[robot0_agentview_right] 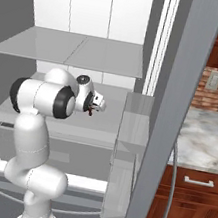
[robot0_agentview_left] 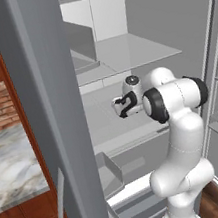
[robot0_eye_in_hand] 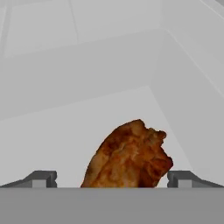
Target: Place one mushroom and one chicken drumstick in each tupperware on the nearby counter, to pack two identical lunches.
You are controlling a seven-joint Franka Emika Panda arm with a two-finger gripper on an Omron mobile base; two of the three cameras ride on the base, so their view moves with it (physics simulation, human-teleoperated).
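My gripper (robot0_eye_in_hand: 112,179) is spread wide, gripping nothing, with the drumstick (robot0_eye_in_hand: 129,156) between its tips on the fridge shelf (robot0_eye_in_hand: 52,131). Advance squarely, centre it, then close firmly.

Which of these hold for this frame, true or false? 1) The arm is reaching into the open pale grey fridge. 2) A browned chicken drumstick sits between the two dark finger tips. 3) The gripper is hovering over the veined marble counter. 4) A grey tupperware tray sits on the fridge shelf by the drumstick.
1) True. The white arm's gripper is over a pale grey fridge shelf, inside the open fridge.
2) True. In the hand view the browned chicken drumstick lies between the finger tips, which stand wide on either side and do not touch it.
3) False. The white-grey veined marble counter lies off to the side, outside the fridge.
4) False. Around the drumstick there is bare shelf and fridge wall.
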